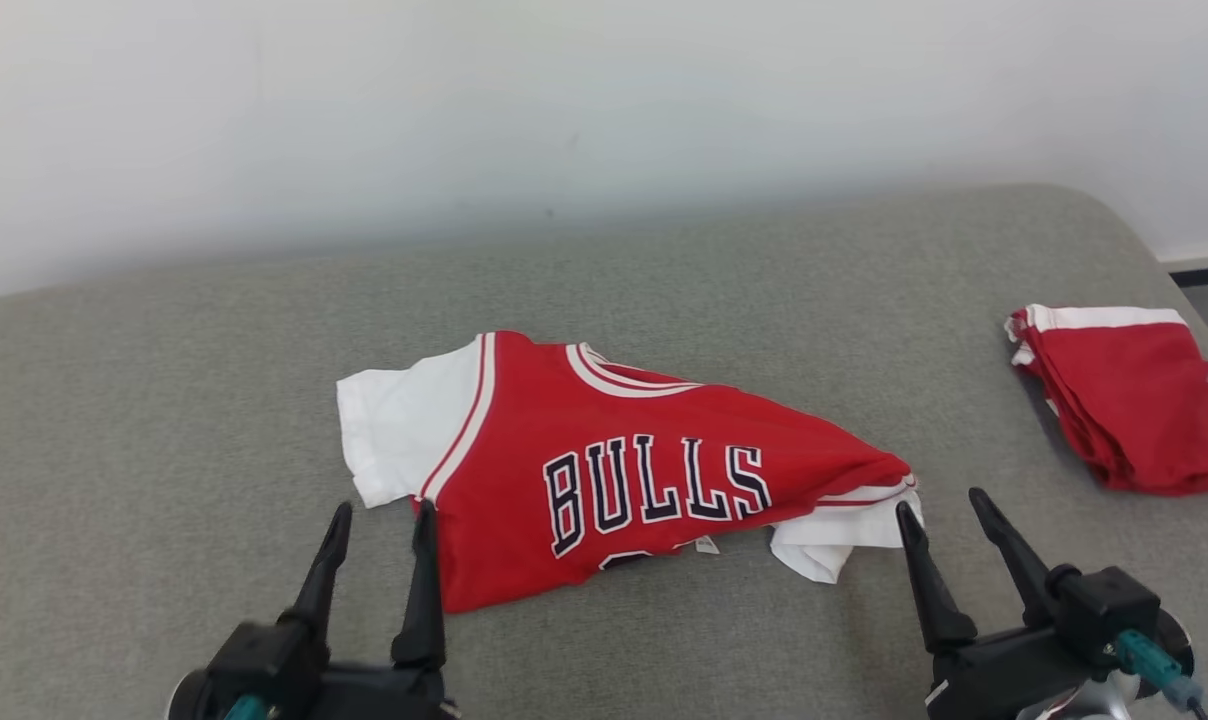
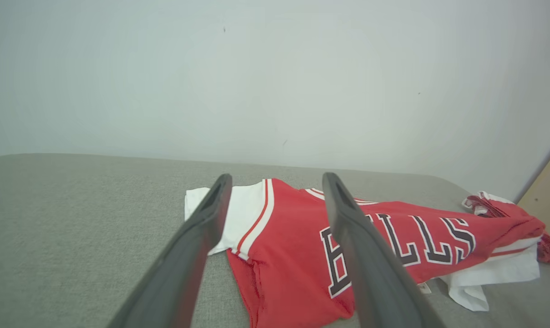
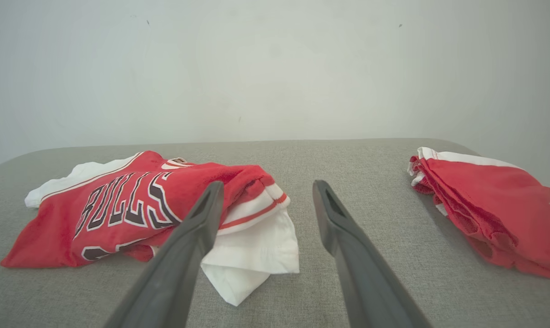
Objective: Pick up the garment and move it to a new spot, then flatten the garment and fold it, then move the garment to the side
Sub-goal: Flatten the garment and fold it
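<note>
1 jersey btwn L-gripper, R-gripper

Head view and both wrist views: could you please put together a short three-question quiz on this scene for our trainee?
1. True or false: the left gripper and the right gripper both stand open with nothing between their fingers.
2. Multiple choice: the word across the red jersey reads A) BULLS, B) HEAT, C) LAKERS.
3. Short answer: on which side of the jersey, the robot's left or right, does the folded red garment lie on the grey surface?

Key: 1 true; 2 A; 3 right, lying apart from the jersey.
</note>
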